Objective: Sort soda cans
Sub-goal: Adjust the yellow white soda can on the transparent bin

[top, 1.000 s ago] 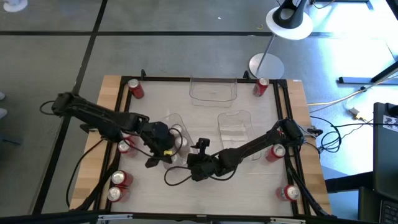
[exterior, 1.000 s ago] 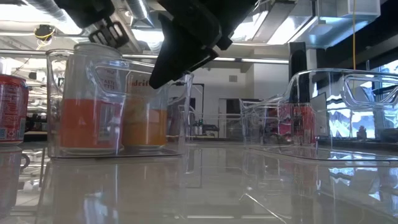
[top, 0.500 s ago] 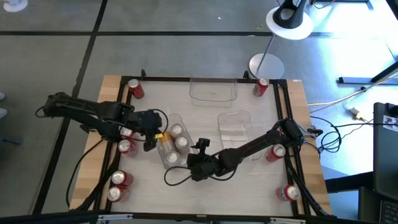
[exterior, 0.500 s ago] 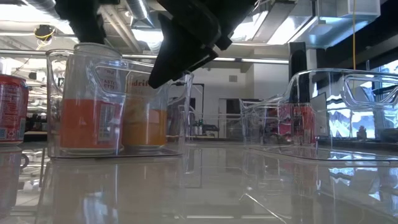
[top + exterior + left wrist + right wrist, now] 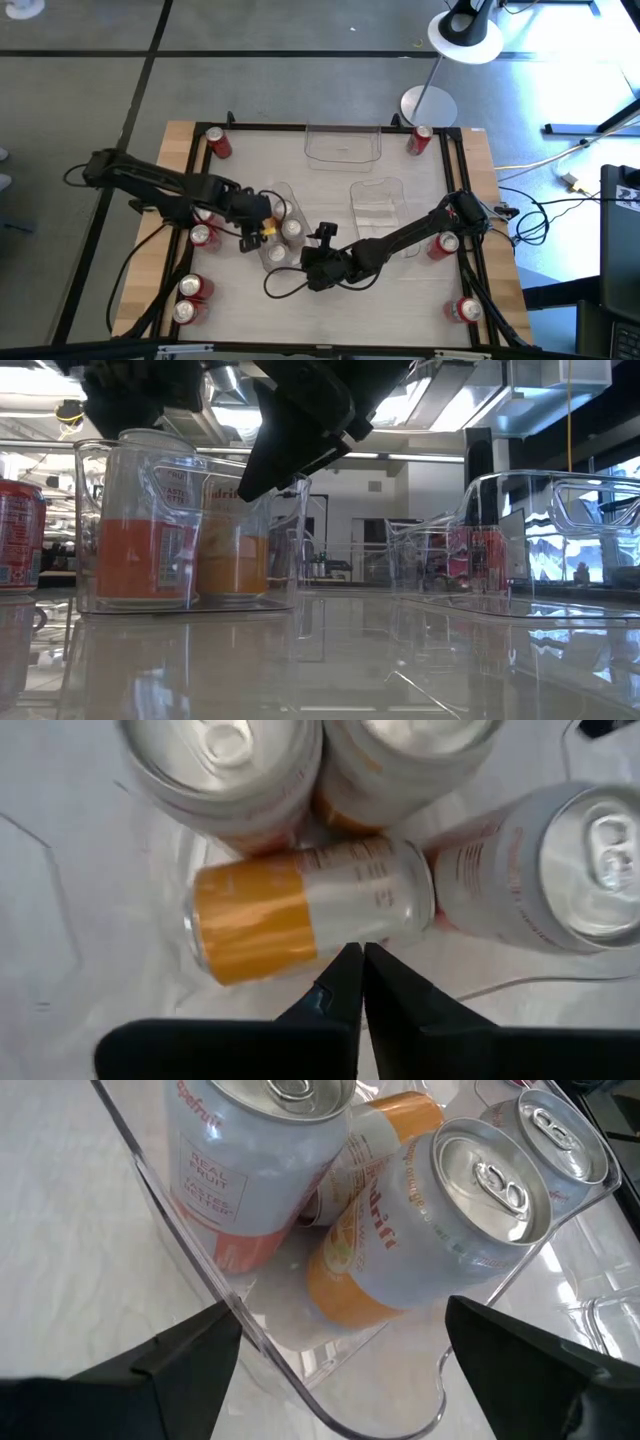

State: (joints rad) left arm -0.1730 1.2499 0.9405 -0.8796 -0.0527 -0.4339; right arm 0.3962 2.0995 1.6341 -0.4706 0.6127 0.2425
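L tool (image 5: 362,982) closed above tipped can (image 5: 310,905).

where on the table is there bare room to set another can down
Free: the bare white tabletop between the red can at the far left corner and the empty clear plastic bin at the far edge. Crowded: the clear bin of pale cans, under the shut left gripper, beside the open right gripper.

Pale can (image 5: 245,1175): "REAL FRUIT", "TASTES BETTER".
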